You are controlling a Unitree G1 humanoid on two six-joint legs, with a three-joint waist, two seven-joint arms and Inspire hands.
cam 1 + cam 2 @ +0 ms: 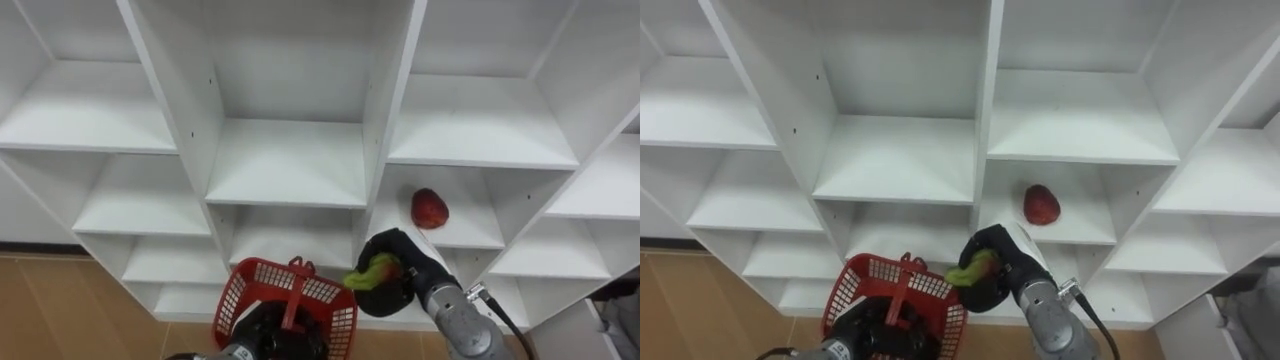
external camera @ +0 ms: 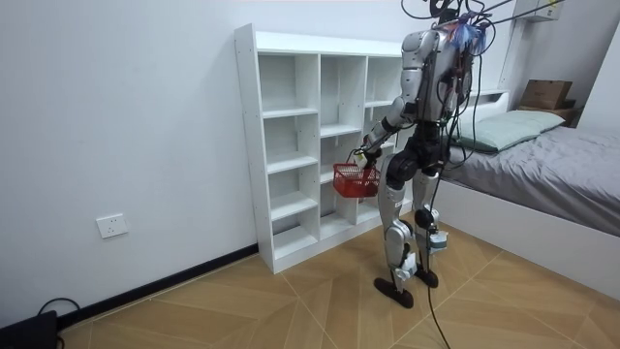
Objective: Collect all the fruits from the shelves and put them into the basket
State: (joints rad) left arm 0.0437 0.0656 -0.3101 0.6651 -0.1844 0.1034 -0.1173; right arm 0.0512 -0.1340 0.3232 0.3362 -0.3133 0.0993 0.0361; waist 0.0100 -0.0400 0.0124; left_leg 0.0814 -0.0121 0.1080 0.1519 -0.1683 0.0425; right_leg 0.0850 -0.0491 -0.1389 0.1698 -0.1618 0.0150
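My right hand is shut on a green fruit, holding it just right of and above the red basket. The same hand and green fruit show in the right eye view beside the basket. My left hand is under the basket's upright handle, its fingers hidden. A red fruit lies on a shelf of the white closet, right of the middle column; the red fruit sits above my right hand. I stand facing the closet.
The closet's other compartments hold nothing. A wooden floor shows at the lower left. In the room view, a bed lies behind me at the room view's right.
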